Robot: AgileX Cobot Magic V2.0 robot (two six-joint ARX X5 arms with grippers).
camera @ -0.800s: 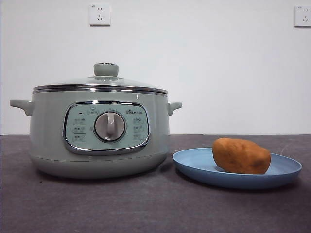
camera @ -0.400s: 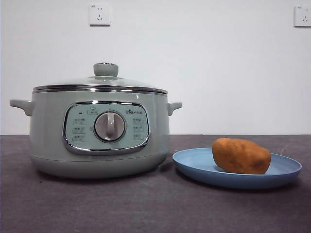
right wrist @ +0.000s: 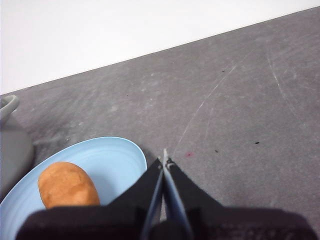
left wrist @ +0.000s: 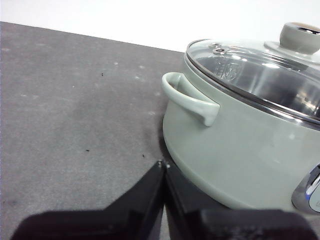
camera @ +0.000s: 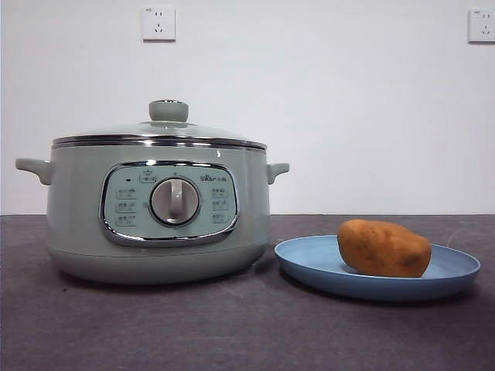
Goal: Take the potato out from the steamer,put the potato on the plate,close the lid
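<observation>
Tabletop [camera: 232, 332] was dark grey and scuffed, set against a white wall [camera: 348, 108] carrying two sockets. Steamer [camera: 158, 209] stood on it, control panel and silver dial facing the front camera, one side handle showing in the left wrist view. Lid [camera: 158, 133] sat closed on the steamer's rim, its pale-green knob upright at the centre. Plate [camera: 309, 267] lay just beside the steamer, flat on the table and not seen to touch it. Potato [camera: 384, 248] rested on the plate, lying on its side toward the half away from the steamer. Left gripper [left wrist: 163, 165] was well short of the steamer, raised above the table, jaws pressed together and holding nothing. Right gripper [right wrist: 164, 159] was back from the plate, raised above the table, jaws likewise closed and empty.
</observation>
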